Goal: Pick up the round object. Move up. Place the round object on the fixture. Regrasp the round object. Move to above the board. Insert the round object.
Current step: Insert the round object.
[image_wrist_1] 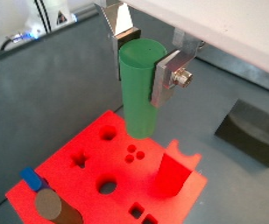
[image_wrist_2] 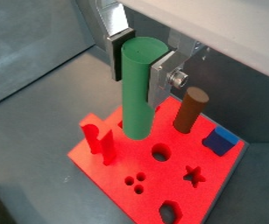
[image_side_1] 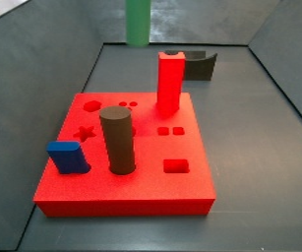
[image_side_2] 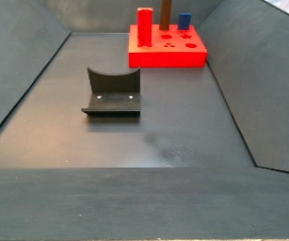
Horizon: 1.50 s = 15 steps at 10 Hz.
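My gripper point(image_wrist_1: 143, 61) is shut on the round object point(image_wrist_1: 139, 87), a smooth green peg held upright between the silver fingers; both also show in the second wrist view, gripper point(image_wrist_2: 140, 66) and peg point(image_wrist_2: 137, 87). The peg hangs in the air above the board point(image_wrist_1: 102, 157), a flat red slab with shaped holes, inside its edges in both wrist views. In a side view only the peg's lower part point(image_side_1: 138, 22) shows, above the board point(image_side_1: 114, 192). The dark fixture point(image_side_2: 113, 91) stands apart on the floor, with nothing on it.
On the board stand a tall red post point(image_side_1: 170, 81), a dark brown cylinder point(image_side_1: 116, 140) and a blue block point(image_side_1: 68, 156). A round hole point(image_wrist_2: 160, 154) lies open near the peg's lower end. Grey walls enclose the floor point(image_side_2: 159, 141).
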Available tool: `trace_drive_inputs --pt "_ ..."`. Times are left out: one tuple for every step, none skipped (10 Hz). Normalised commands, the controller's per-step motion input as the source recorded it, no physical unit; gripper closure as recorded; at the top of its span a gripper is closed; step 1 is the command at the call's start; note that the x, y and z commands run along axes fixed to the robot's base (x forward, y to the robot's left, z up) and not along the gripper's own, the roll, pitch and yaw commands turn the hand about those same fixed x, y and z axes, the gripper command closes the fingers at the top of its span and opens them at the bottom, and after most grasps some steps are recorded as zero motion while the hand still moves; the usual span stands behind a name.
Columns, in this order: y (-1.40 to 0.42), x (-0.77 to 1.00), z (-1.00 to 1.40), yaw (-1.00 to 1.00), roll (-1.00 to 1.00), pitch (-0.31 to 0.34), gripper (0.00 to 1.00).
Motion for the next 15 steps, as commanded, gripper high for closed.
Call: trace_drive_inputs --pt "-0.13 -0.14 -0.59 0.00 -0.12 -0.194 1.00" --pt "-0.16 -0.21 -0.61 0.00 -0.10 -0.236 1.00" --pt "-0.16 -0.18 -0.65 0.00 -0.09 -0.234 1.00" --pt "-0.24 -0.27 -0.63 0.00 -0.06 -0.279 1.00" --pt "-0.26 -0.08 -0.71 0.00 -0.04 -0.217 1.00" --pt "-0.35 -0.01 -0.69 0.00 0.00 -0.177 1.00" --pt "-0.37 0.00 -0.71 0.00 0.03 -0.176 1.00" --pt "-0.31 0.13 -0.59 0.00 0.09 -0.004 1.00" --pt "-0.19 0.29 -0.45 0.00 0.16 0.056 1.00" --pt "-0.04 0.33 -0.28 0.00 0.19 0.137 1.00" --pt "0.00 0.21 -0.23 0.00 0.17 0.120 1.00" --pt "0.00 0.00 -0.26 0.00 0.11 0.030 1.00" --pt "0.00 -0.28 -0.26 0.00 0.01 -0.010 1.00" --pt "0.00 -0.44 -0.23 0.00 0.01 -0.051 1.00" --pt "0.00 -0.40 -0.24 0.00 0.00 -0.090 1.00"
